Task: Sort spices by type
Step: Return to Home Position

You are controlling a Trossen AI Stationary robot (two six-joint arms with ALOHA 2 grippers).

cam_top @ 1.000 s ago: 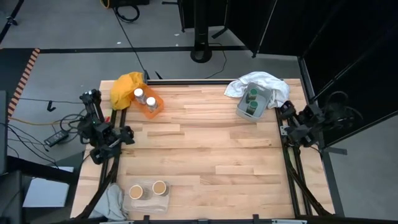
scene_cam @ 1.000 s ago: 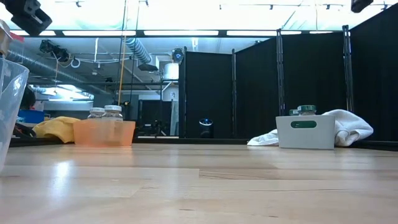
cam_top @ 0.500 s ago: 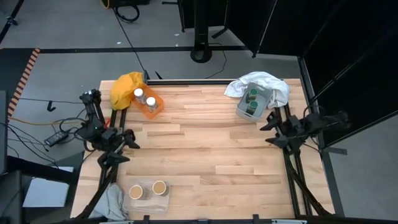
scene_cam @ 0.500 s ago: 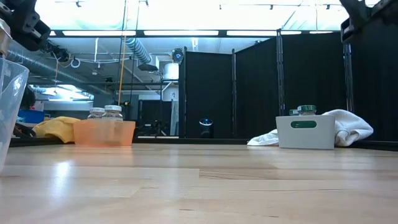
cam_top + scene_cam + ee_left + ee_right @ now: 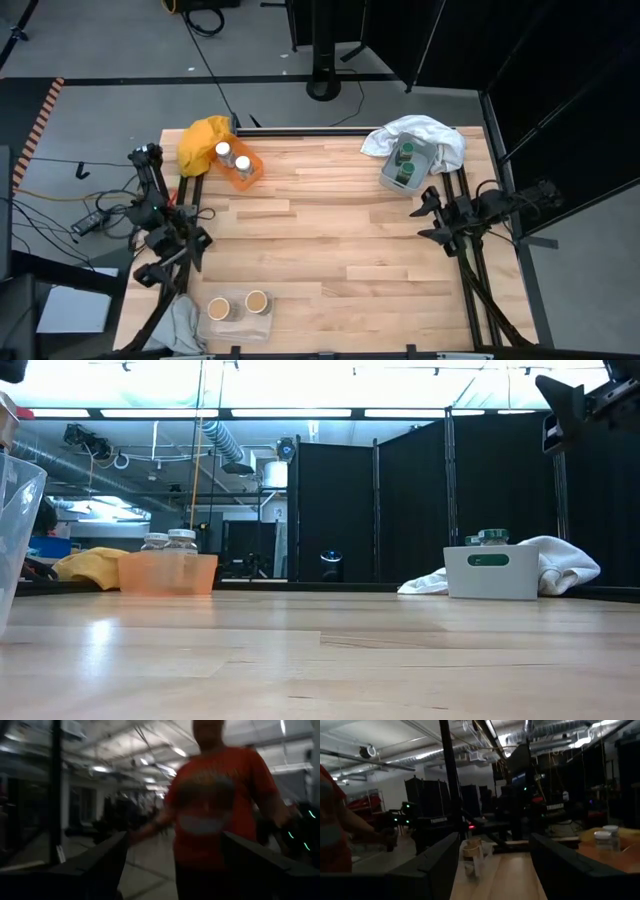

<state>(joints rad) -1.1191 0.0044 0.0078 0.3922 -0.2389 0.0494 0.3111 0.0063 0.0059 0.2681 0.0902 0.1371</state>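
Observation:
Two white-lidded spice jars (image 5: pixel 232 158) stand in the orange tray (image 5: pixel 248 172) at the far left. Two green-lidded jars (image 5: pixel 404 163) stand in the grey tray (image 5: pixel 388 178) at the far right. Two tan-lidded jars (image 5: pixel 238 304) stand in the clear tray (image 5: pixel 222 322) at the near left. My left gripper (image 5: pixel 165 262) hangs open above the table's left edge, pointing toward the near side with nothing between its fingers. My right gripper (image 5: pixel 428 218) stands open above the table's right edge, pointing toward the left side, also with nothing between its fingers.
A yellow cloth (image 5: pixel 203 140) lies behind the orange tray, a white cloth (image 5: pixel 425 132) around the grey tray, and a grey cloth (image 5: pixel 180 322) by the clear tray. A person in an orange shirt (image 5: pixel 220 805) stands beyond the near side. The wooden tabletop's middle (image 5: pixel 330 240) is bare.
My right gripper has come down and reached out from the right edge over the table. My left gripper has swung from pointing over the table round toward the near side, rolling as it turned. The jars and trays have kept their places.

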